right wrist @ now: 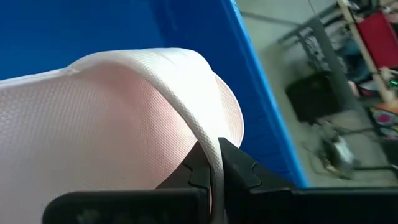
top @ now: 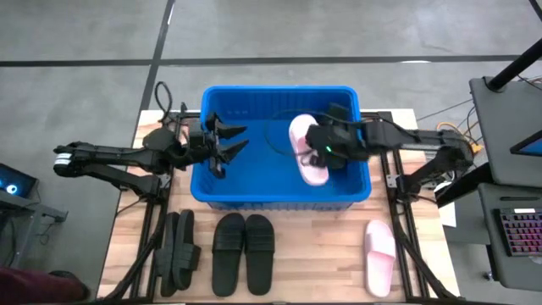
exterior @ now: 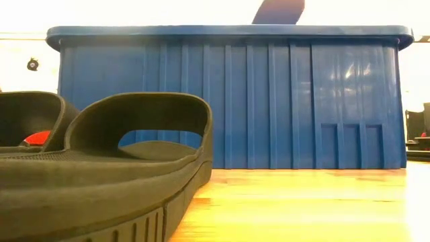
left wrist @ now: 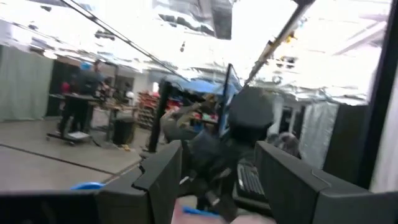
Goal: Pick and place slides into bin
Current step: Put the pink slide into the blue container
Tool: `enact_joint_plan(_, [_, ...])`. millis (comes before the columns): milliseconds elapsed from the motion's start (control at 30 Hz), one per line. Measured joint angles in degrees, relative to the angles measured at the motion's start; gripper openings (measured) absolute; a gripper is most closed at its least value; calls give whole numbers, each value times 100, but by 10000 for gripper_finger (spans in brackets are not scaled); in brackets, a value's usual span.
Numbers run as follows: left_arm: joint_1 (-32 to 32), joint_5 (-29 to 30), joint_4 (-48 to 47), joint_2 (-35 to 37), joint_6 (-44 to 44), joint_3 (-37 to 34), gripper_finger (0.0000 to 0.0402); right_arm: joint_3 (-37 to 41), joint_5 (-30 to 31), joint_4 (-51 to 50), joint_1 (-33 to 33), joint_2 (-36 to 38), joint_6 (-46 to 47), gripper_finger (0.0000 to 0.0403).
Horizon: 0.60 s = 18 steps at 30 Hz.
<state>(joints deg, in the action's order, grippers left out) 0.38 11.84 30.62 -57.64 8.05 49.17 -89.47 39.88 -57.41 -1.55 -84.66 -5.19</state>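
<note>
High view: the large bright blue ribbed plastic bin [top: 279,196] stands at the back of the wooden desk [top: 322,271]. The right gripper [top: 315,151] reaches in over its right half, carrying a pale pink foam slide [top: 306,152] higher than the bin's walls. The left gripper [top: 227,144] hovers over the bin's left half, jaws spread wide and empty. On the desk in front lie a black rubber pair of slides [top: 243,251], another black pair stacked on edge [top: 176,250], and the second pink slide [top: 379,256].

Low view: a black slide's wide strap [exterior: 144,114] arches up thick and springy just before the bin wall; it looks light, flexible and a little grippy, so the strap or sole edge is the natural place to grip.

Left wrist view: the left jaws stand well apart, with nothing between them.

Right wrist view: the right jaws are nearly together, clamped on the thin rim of the pink slide's strap, a narrow pinch that could let the slide swing.
</note>
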Motion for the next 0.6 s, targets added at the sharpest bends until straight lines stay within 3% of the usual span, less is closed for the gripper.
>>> enact_joint_plan(267, [0,65,36,122,50,0,190,706,-754,1240,-1203,-452,-1156,9])
enact_joint_plan(433, [0,60,21,135,48,0,190,1232,-881,1989,-1511,-743,-2043,9])
enact_joint_plan(600, [0,50,-20,132,48,0,190,1698,-876,2520,-1746,-986,-2114,9])
